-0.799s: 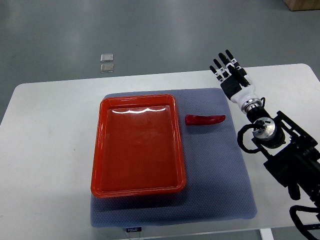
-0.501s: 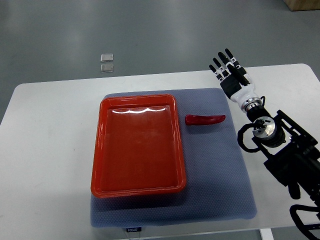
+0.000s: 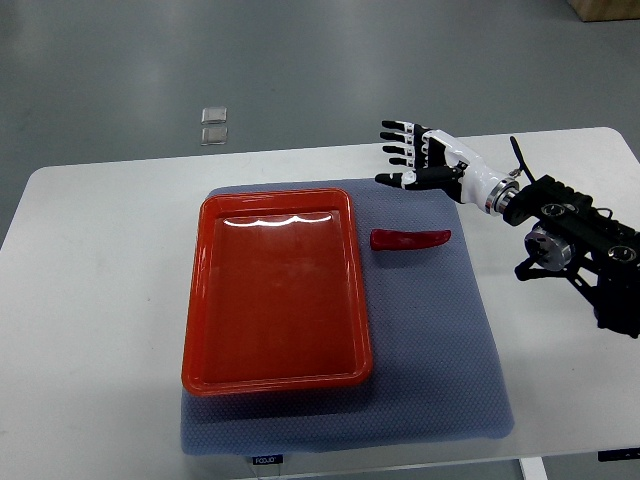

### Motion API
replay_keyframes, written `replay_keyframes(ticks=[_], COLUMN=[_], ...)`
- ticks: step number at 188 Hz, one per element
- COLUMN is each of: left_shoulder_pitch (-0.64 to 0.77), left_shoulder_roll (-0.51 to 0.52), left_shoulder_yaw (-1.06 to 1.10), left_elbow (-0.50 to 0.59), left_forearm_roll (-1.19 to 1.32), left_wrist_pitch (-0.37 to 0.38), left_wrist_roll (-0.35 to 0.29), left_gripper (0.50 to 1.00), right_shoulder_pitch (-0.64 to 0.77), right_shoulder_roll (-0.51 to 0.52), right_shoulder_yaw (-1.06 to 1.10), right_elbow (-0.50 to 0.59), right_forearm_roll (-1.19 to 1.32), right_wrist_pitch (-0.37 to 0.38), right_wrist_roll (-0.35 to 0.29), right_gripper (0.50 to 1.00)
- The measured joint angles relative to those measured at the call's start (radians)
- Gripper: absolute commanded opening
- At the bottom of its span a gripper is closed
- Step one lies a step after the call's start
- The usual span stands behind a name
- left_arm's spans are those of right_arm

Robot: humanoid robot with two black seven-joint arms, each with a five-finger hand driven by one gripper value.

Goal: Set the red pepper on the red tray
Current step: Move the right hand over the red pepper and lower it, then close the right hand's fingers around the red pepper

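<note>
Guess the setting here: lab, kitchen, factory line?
Most likely a robotics lab or test bench. A plain white table stands on a bare grey floor; a grey mat carries only a red tray and a red pepper, with the right hand above.

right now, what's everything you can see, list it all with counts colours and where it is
tray: 1, red, empty, on the left part of the mat
pepper: 1, red, lying on the mat just right of the tray
mat: 1, grey-blue, on the table
table: 1, white
small squares: 2, pale, on the floor beyond the table
right hand: 1, black and white, fingers spread, holding nothing, beyond the pepper
</note>
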Motion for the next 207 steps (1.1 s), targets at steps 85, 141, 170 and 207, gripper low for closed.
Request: replay_keyframes(ticks=[85, 141, 170, 207], left_shoulder_pitch=[0.0, 0.0, 0.0, 0.0], left_shoulder_roll=[0.0, 0.0, 0.0, 0.0], left_shoulder_yaw=[-0.002, -0.002, -0.002, -0.002], left_elbow=[-0.003, -0.001, -0.001, -0.001], left_forearm_roll=[0.0, 0.0, 0.0, 0.0], left_wrist_pitch=[0.0, 0.0, 0.0, 0.0], left_wrist_roll=[0.0, 0.0, 0.0, 0.0], left_gripper=[1.0, 1.0, 1.0, 1.0], right_shoulder_pitch=[0.258, 0.242, 0.237, 0.233], right_shoulder_roll=[-0.173, -0.127, -0.113, -0.104], right_shoulder_yaw=[-0.512, -0.533, -0.569, -0.582], right_elbow=[0.13, 0.115, 0.096, 0.07], right_forearm_roll=[-0.236, -0.239, -0.241, -0.245], right_wrist_pitch=[-0.027, -0.092, -0.124, -0.157], right_wrist_roll=[-0.059, -0.091, -0.095, -0.095], right_gripper=[0.913, 0.903, 0.885, 0.817])
